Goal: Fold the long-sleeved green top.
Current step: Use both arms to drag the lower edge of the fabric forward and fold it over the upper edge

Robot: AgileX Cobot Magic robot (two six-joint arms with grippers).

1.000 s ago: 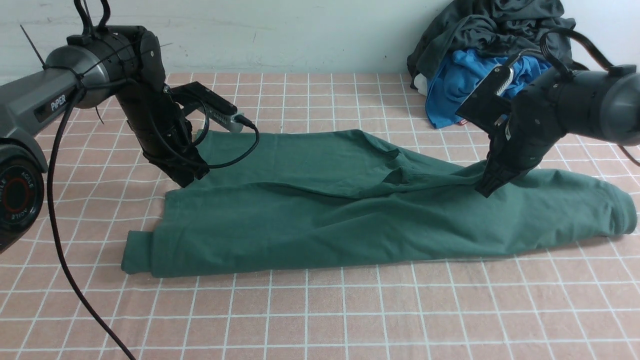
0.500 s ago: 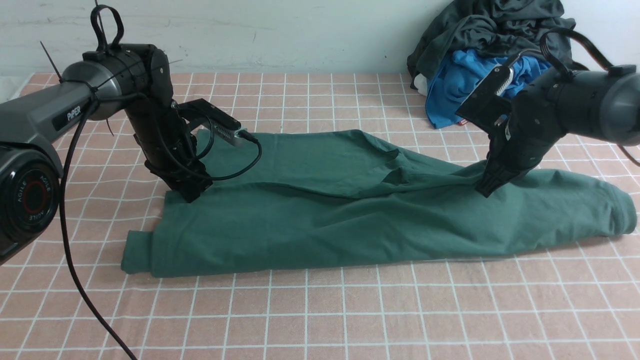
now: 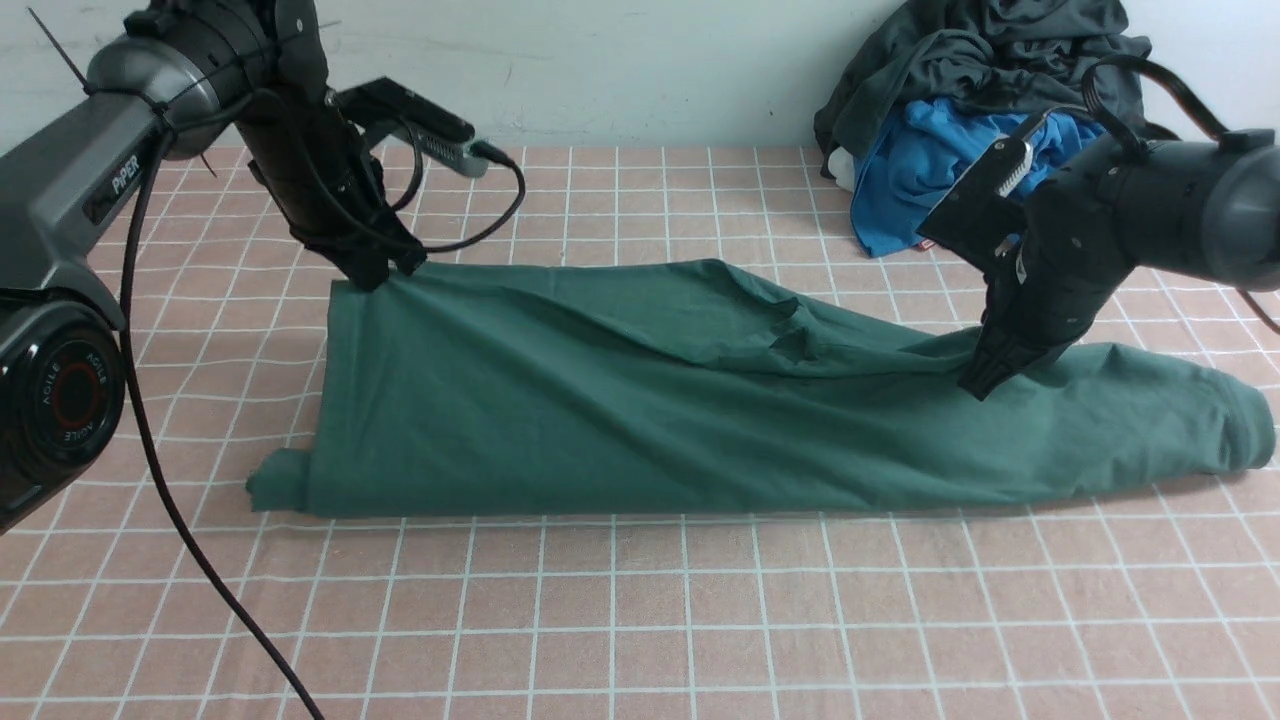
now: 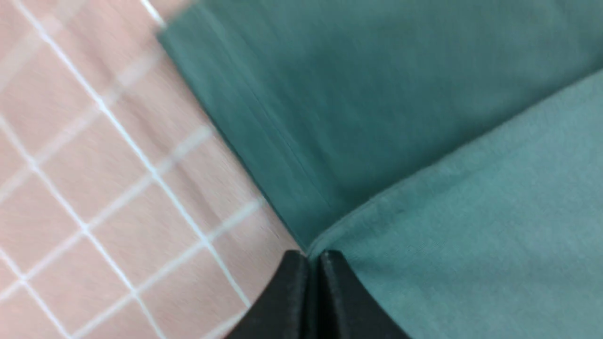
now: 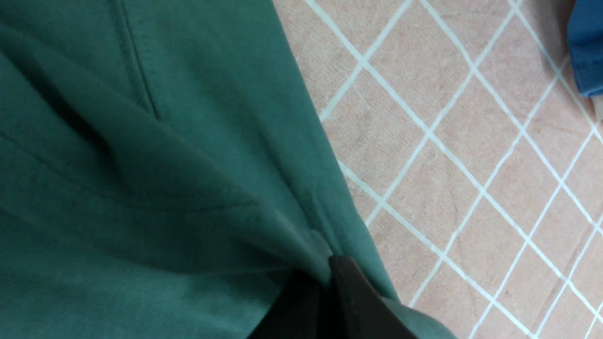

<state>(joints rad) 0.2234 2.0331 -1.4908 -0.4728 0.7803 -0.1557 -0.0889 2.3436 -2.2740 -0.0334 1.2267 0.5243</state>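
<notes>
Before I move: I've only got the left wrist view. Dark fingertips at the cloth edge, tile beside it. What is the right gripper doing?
Observer: The right gripper is shut on the green top, toward the sleeve end on the robot's right.

Operator: Copy. Anything else on the table near that arm?

Observer: Yes. A bright blue garment lies beyond the right gripper, with a dark grey-black garment heaped on and behind it.

Operator: And the top's far ends?

Observer: The cuff on the robot's right lies out past the right gripper. On the robot's left, a short piece of green cloth sticks out from the near corner.
</notes>
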